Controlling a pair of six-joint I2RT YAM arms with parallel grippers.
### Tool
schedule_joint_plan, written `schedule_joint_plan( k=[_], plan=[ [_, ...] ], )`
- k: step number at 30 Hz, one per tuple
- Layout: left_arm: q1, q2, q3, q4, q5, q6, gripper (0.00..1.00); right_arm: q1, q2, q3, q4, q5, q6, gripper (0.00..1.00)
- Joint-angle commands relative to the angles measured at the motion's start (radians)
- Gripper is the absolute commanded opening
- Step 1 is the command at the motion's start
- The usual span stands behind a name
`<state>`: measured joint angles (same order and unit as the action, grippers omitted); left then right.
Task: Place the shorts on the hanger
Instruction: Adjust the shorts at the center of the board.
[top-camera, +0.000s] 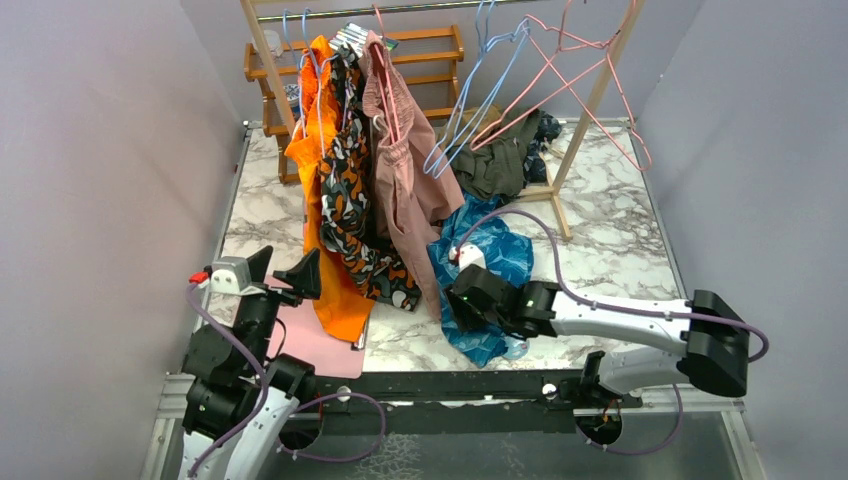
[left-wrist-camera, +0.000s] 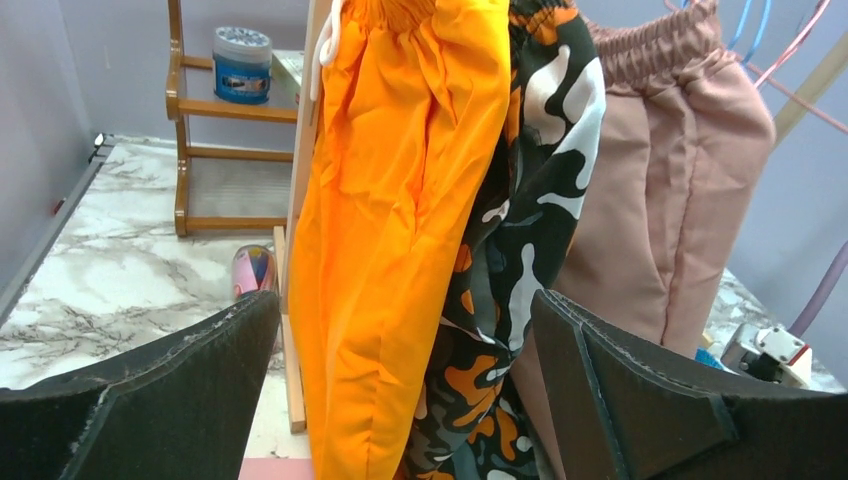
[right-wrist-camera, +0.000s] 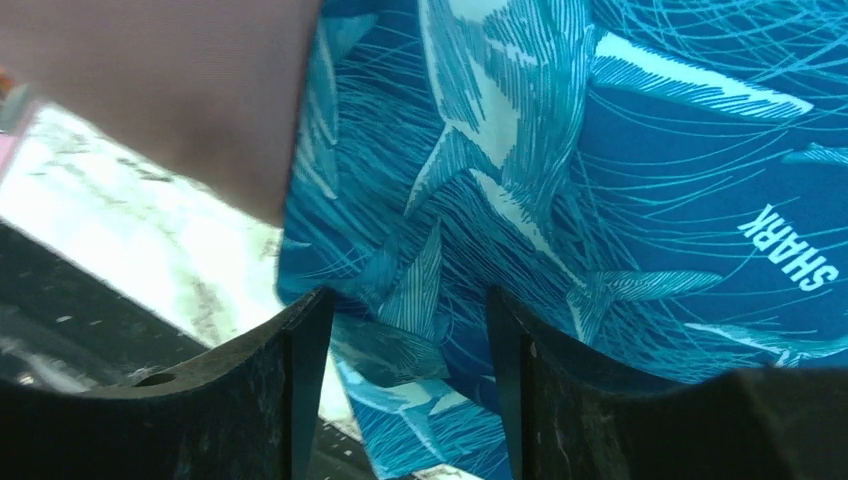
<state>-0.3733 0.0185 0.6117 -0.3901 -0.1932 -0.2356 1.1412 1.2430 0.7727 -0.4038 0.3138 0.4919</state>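
The teal-blue printed shorts (top-camera: 500, 250) lie crumpled on the marble table in front of the clothes rack. They fill the right wrist view (right-wrist-camera: 620, 180), with a shark print. My right gripper (top-camera: 455, 305) is low over their near edge. Its jaws (right-wrist-camera: 400, 340) are open with a fold of the teal fabric between them. An empty pink hanger (top-camera: 540, 100) hangs on the right part of the rack rail. My left gripper (top-camera: 283, 268) is open and empty, facing the hanging orange shorts (left-wrist-camera: 400, 200) from close by (left-wrist-camera: 405, 330).
Orange shorts (top-camera: 320, 200), orange-black patterned shorts (top-camera: 350, 200) and dusty-pink shorts (top-camera: 410, 180) hang on the rack. Light blue hangers (top-camera: 480, 90) hang beside them. Dark clothes (top-camera: 500, 160) lie behind. A wooden shelf (top-camera: 420, 50) stands at the back, and a pink mat (top-camera: 320, 345) lies front left.
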Motion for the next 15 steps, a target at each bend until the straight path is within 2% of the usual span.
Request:
schedule_joint_plan(
  k=[1, 5, 9, 15],
  plan=[
    [-0.002, 0.044, -0.007, 0.023, 0.010, 0.021, 0.99, 0.008, 0.100, 0.028, -0.009, 0.152, 0.024, 0.55],
    [-0.003, 0.033, -0.009, 0.014, -0.012, 0.017, 0.99, 0.009, 0.140, 0.049, -0.065, 0.243, 0.065, 0.32],
    [-0.002, 0.033, -0.006, 0.007, -0.022, 0.014, 0.99, 0.008, 0.059, 0.104, -0.134, 0.260, 0.059, 0.02],
    [-0.002, 0.039, -0.006, 0.004, -0.032, 0.009, 0.99, 0.009, -0.246, 0.305, -0.207, 0.119, -0.121, 0.01]
  ],
)
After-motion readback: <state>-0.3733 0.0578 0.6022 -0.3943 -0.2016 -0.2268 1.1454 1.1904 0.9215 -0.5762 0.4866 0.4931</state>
